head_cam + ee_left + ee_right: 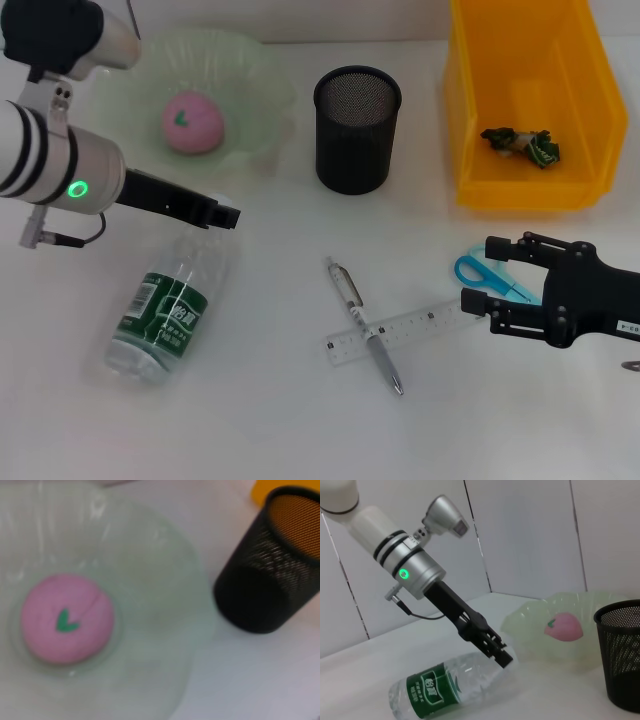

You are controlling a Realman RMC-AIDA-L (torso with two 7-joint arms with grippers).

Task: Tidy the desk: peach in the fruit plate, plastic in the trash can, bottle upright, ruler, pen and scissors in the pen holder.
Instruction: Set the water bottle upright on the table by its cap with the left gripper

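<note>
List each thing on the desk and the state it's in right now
peach: in the fruit plate
plastic: in the trash can
bottle: lying on its side
pen holder: upright, nothing sticking out
pen: lying across the ruler
scissors: on the desk
left gripper: at the bottle's neck
right gripper: open, over the scissors

Bottle (172, 305) lies flat under the left pincer (228, 217); pen (364, 326) crosses ruler (404, 331), right pincer (482, 276) open by scissors (490, 276).
</note>
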